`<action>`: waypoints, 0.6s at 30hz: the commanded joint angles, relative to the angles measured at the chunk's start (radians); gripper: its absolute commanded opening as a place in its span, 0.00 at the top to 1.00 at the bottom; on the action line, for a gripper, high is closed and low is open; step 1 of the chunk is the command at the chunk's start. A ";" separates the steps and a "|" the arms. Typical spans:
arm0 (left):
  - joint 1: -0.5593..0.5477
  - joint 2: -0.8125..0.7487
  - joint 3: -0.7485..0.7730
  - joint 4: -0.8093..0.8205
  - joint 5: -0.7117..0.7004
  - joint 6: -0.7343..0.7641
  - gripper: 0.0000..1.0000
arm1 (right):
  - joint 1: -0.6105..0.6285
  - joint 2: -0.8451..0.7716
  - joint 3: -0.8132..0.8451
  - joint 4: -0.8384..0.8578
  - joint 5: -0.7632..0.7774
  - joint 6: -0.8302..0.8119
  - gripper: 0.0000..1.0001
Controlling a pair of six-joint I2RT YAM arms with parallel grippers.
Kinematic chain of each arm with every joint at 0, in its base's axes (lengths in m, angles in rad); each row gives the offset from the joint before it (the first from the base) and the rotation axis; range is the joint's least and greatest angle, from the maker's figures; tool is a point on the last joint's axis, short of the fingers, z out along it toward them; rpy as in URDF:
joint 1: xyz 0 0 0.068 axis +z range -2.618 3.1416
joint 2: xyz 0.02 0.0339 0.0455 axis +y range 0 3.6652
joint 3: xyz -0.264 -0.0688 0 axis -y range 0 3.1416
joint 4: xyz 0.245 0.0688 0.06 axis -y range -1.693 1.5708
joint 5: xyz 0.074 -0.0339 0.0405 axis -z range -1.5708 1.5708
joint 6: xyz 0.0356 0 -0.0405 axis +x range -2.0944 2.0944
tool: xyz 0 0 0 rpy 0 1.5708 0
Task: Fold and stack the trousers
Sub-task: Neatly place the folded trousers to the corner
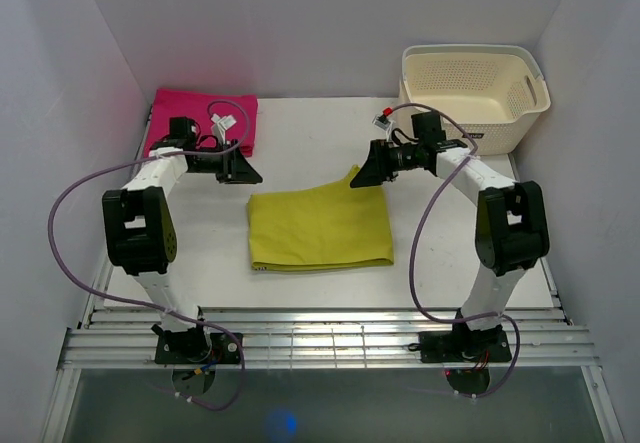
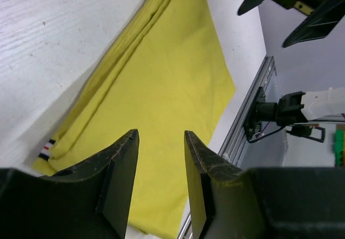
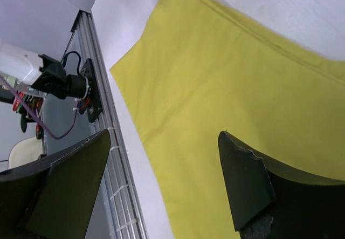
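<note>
We see the trousers point(image 1: 320, 228) folded flat mid-desk point(image 1: 300, 133), between the arms so either can reach. Left claw point(image 1: 243, 170) and right claw point(image 1: 368, 173) hover above them, jaws apart, holding nothing.

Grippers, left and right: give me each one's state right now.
Left gripper: partly open, holding nothing.
Right gripper: wide open, holding nothing.

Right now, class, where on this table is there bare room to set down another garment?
Bare table lies between the pink cloth and the basket, and a narrower patch right of the trousers. Crowded: the trousers' far edge, where the left pincer and right pincer hover.
</note>
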 commanded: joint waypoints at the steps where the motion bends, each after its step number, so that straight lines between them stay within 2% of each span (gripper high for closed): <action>1: -0.021 0.089 -0.059 0.383 0.038 -0.347 0.50 | -0.022 0.126 0.038 0.097 0.042 0.035 0.14; 4: -0.021 0.187 -0.107 0.477 0.001 -0.447 0.52 | -0.037 0.219 0.062 0.156 0.075 0.050 0.16; 8: -0.021 0.302 -0.076 0.430 -0.080 -0.418 0.54 | -0.054 0.314 0.056 0.160 0.112 0.053 0.18; 12: -0.013 0.431 0.060 0.322 -0.141 -0.353 0.55 | -0.071 0.344 0.055 0.170 0.152 0.050 0.19; 14: -0.013 0.485 0.236 0.193 -0.163 -0.250 0.55 | -0.083 0.328 0.078 0.149 0.165 0.046 0.20; 16: -0.012 0.473 0.356 0.127 -0.187 -0.196 0.54 | -0.082 0.276 0.141 0.094 0.195 0.006 0.19; 18: -0.009 0.397 0.379 0.105 -0.187 -0.153 0.50 | -0.060 0.192 0.179 0.025 0.230 -0.048 0.20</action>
